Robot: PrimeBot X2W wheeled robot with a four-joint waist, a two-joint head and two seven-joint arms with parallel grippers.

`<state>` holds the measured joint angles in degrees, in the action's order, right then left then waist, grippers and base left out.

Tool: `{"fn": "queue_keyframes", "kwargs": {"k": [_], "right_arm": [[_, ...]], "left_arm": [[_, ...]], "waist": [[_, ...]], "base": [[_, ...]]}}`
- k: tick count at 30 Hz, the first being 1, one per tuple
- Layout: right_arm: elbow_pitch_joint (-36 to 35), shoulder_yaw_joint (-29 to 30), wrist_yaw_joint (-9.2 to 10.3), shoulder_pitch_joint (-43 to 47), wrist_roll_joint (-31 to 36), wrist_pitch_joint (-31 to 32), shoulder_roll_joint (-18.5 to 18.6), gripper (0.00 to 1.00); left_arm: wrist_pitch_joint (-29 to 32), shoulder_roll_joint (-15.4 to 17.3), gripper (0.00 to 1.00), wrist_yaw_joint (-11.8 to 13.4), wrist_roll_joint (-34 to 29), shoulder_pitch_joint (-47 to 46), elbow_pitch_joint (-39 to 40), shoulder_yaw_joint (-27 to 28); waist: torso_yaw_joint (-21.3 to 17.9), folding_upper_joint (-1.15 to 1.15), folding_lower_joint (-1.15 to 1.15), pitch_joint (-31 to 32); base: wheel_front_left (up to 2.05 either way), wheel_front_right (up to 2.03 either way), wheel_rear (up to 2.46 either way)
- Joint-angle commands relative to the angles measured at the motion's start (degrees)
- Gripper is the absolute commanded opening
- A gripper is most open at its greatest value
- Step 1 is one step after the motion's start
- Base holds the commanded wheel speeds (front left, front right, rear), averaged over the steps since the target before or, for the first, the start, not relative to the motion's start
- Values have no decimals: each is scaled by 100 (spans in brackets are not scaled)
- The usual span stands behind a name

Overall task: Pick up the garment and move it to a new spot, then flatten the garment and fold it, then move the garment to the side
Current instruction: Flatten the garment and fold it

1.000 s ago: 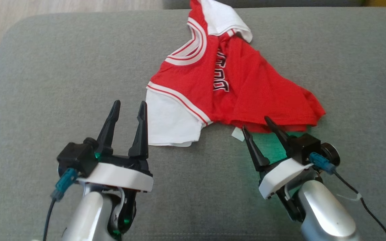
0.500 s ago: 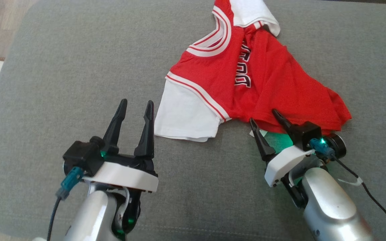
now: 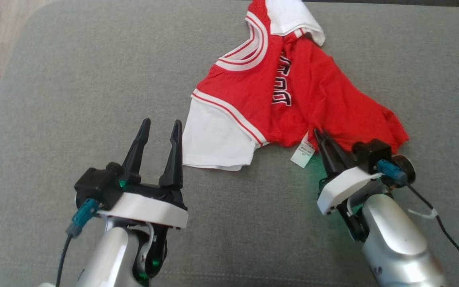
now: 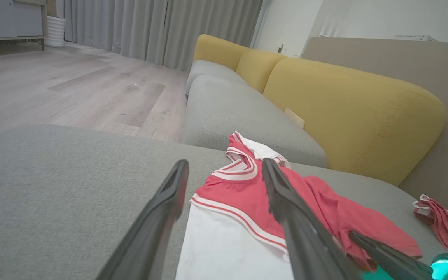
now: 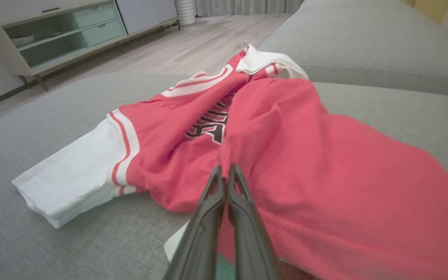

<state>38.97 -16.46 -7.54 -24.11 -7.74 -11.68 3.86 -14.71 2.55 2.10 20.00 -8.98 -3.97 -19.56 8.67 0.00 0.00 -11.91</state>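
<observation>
The left tool [image 3: 161, 122] hangs low over the grey sofa cushion [image 3: 74, 79] with its two dark fingers spread apart and nothing between them. Its right finger is just beside the white sleeve [image 3: 213, 139] of the garment [image 3: 253, 83]. The garment lies crumpled on the middle of the cushion, with the collar at the far side, the black letters partly hidden in a fold, and the red body spreading to the right. A white label [image 3: 302, 153] shows at the near hem. Next to it the right tool [image 3: 318, 132] is closed, its fingers pinching a fold of the red hem. In the left wrist view a smaller red piece [image 4: 436, 219] lies further right, well apart from the garment, before a yellow backrest [image 4: 348, 105].
</observation>
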Motion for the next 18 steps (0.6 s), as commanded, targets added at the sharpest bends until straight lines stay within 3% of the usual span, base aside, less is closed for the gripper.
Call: {"fn": "queue_keyframes", "kwargs": {"k": [1,5,11,14,18], "right_arm": [[-247,-29,5,-187,12,-62,-98,0],[-655,268,5,-492,155,172,141,0],[-1262,448,5,-1535,127,936,1404,0],[-1237,360,5,-2184,30,1246,1995,0],[-878,75,5,-3040,-29,1440,2509,0]], "left_arm": [[-29,32,100,46,44,-183,192,183],[-29,32,100,66,60,-164,241,199],[-29,32,100,19,69,-269,291,161],[-29,32,100,-10,109,-379,289,69],[-29,32,100,16,180,-492,279,-49]], "waist": [[-69,0,0,49],[-185,0,0,61],[-152,0,0,-144],[5,0,0,-301],[253,0,0,-483]], "base": [[0,0,0],[0,0,0],[0,0,0],[0,0,0],[0,0,0]]}}
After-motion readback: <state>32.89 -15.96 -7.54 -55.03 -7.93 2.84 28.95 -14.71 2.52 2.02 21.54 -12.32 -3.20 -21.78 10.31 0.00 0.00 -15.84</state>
